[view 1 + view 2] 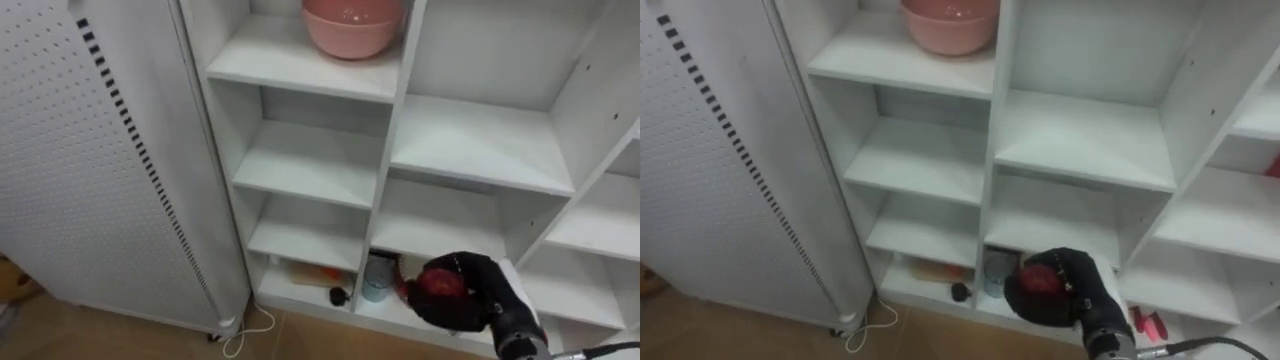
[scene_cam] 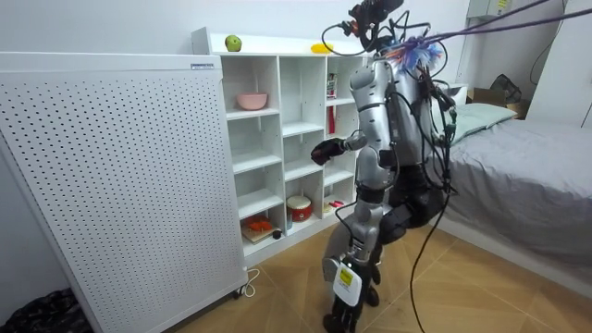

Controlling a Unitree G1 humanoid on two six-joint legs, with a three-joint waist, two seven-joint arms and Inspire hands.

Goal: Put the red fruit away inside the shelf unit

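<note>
My right hand [image 1: 470, 295] is curled tight round a red fruit [image 1: 440, 283]. It is at about mid-height, in front of the middle shelves of the closet [image 1: 320, 165]. I think the fruit could bump a shelf edge on the way in. It could also drop and roll away if my fingers let go too soon. The eye views show the fruit in my hand. The room view shows a green apple [image 2: 232, 43] and a yellow fruit [image 2: 321, 48] on top of the closet.
</note>
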